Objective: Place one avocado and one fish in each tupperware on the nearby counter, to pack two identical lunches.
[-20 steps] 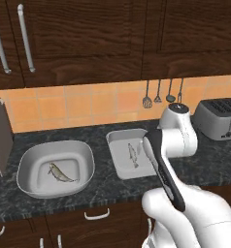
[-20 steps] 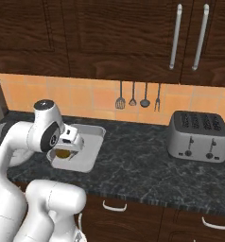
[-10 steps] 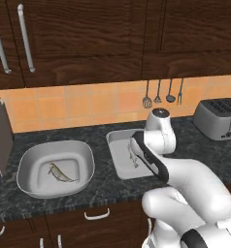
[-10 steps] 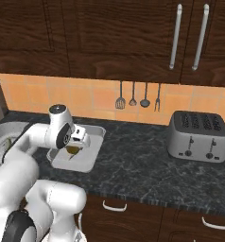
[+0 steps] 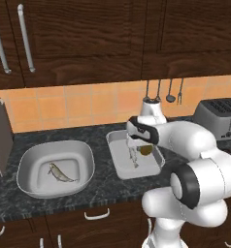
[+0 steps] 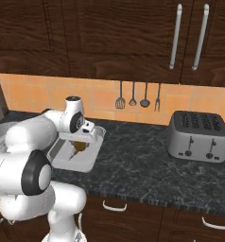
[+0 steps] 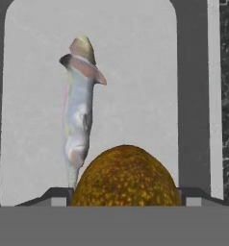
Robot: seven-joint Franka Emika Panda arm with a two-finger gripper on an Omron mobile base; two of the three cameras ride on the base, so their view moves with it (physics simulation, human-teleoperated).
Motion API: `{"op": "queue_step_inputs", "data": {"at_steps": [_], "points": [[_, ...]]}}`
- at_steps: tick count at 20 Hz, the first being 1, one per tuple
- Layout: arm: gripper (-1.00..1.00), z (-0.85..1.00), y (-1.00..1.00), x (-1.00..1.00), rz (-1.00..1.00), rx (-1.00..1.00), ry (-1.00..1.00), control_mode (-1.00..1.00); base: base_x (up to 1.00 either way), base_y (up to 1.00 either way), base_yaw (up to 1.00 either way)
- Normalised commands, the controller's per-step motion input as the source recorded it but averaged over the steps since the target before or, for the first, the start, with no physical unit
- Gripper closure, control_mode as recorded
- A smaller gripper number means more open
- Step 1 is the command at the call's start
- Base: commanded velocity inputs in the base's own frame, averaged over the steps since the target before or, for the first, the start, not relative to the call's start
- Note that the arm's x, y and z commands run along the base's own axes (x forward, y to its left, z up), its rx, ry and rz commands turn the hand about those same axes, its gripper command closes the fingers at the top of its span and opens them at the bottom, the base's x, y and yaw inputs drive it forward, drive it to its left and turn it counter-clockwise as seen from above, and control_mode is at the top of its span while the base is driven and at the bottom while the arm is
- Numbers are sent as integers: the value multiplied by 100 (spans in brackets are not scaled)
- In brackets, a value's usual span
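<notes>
the avocado (image 7: pixel 126 177) sits between our finger tips (image 7: pixel 53 196) in the hand view, and the jaws are closed on its sides, so we are gripping it. from the left base view we see the avocado (image 5: pixel 145 149) held by our gripper (image 5: pixel 142 150) just above the tupperware (image 5: pixel 118 170), over its right half. a fish (image 7: pixel 79 116) lies on the floor of this tray, to the left of the avocado in the hand view, stretched lengthwise. from the right base view the gripper (image 6: pixel 79 146) and the avocado (image 6: pixel 79 147) hang over the same tupperware (image 6: pixel 86 163). a second tupperware (image 5: pixel 83 161) rests on the counter (image 5: pixel 105 186) to the left, well apart from the first, with another fish (image 5: pixel 62 173) inside it. a toaster (image 6: pixel 198 136) stands far to the right on the counter (image 6: pixel 142 165), and utensils (image 6: pixel 132 95) hang on the tiled wall behind.
</notes>
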Motion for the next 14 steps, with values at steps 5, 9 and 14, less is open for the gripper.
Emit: {"op": "queue_step_inputs", "data": {"at_steps": [5,9,14], "points": [[100,-59,0,10,0,-1,4,-100,0,0,0],[100,-53,0,0,0,-1,4,-100,0,0,0],[100,-17,1,31,0,0,-5,-100,0,0,0]]}}
